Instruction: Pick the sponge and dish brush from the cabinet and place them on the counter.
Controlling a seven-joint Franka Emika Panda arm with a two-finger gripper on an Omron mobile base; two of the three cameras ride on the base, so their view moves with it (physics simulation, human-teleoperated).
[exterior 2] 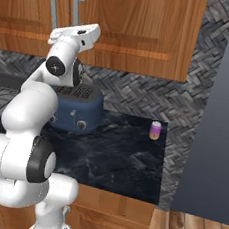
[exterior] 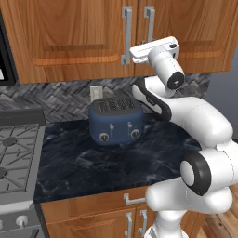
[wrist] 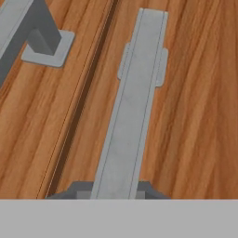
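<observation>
The cabinet (exterior: pixel 69 37) (exterior 2: pixel 142 24) hangs above the counter (exterior: pixel 93 162) (exterior 2: pixel 121 162) with both wooden doors shut. The sponge and the dish brush are hidden. My gripper (exterior: pixel 148 46) (exterior 2: pixel 76 29) (wrist: pixel 116 193) is raised to the lower end of the right door's vertical silver handle (exterior: pixel 148 23) (exterior 2: pixel 77 4) (wrist: pixel 135 107). In the hand view the bar runs straight down between the two dark fingertips (wrist: pixel 69 191), which hug its sides. The left door's handle (exterior: pixel 126 35) (exterior 2: pixel 55 6) (wrist: pixel 28 28) stands just beside it.
A blue toaster (exterior: pixel 115 121) (exterior 2: pixel 76 114) stands on the counter below the hand, against the herringbone backsplash. A small purple-and-cream jar (exterior 2: pixel 156 130) sits at the counter's back right. The stove (exterior: pixel 14 158) borders the counter on the left, a grey wall (exterior 2: pixel 216 123) on the right.
</observation>
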